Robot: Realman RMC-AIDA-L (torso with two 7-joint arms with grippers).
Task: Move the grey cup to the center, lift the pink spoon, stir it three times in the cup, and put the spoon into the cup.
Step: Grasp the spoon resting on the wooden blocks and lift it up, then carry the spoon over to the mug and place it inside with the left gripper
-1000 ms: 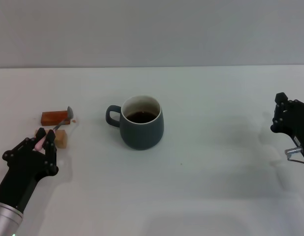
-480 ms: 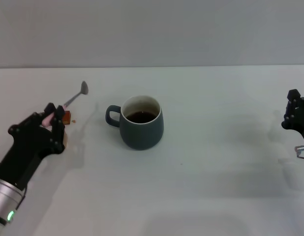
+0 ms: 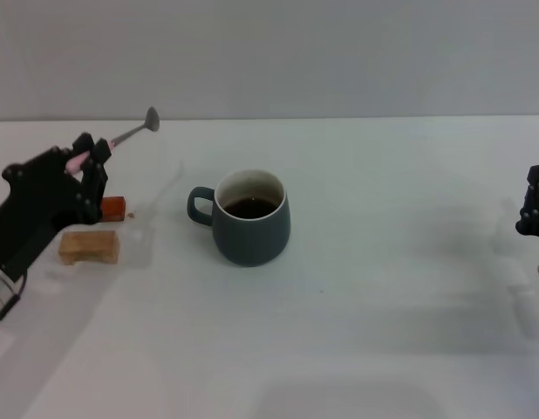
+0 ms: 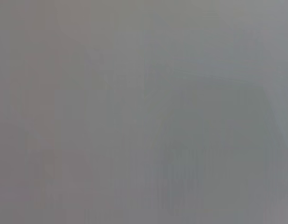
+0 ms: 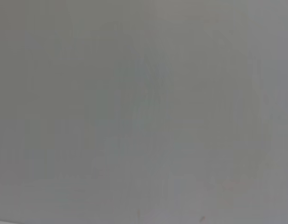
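The left gripper [image 3: 85, 159] is raised above the table [image 3: 383, 288] on the robot's left, its jaws closed on the pale handle of the pink spoon [image 3: 130, 133], which sticks out past the fingertips and slants up toward the far side, the metal bowl at the high end. The grey cup [image 3: 250, 217] stands near the middle of the table, upright, handle turned toward the left arm, with dark liquid inside; it is well apart from the spoon. The main risk from here is the grip: the jaws appear to hold a slim handle a little way in from its end, so the spoon could pivot or slip when it swings over, and the bowl might then strike the rim rather than enter the opening. With the bowl pointing up and away, the wrist must also tip it downward before any of the 3 stirs; too hard a descent could nudge the cup or slop the liquid. A reddish-brown block [image 3: 112, 208] and a light wooden block [image 3: 90, 246] lie on the table beneath the left gripper. The right gripper [image 3: 535, 212] hangs idle at the far right edge, its jaws shut. Both wrist views show only blank grey.
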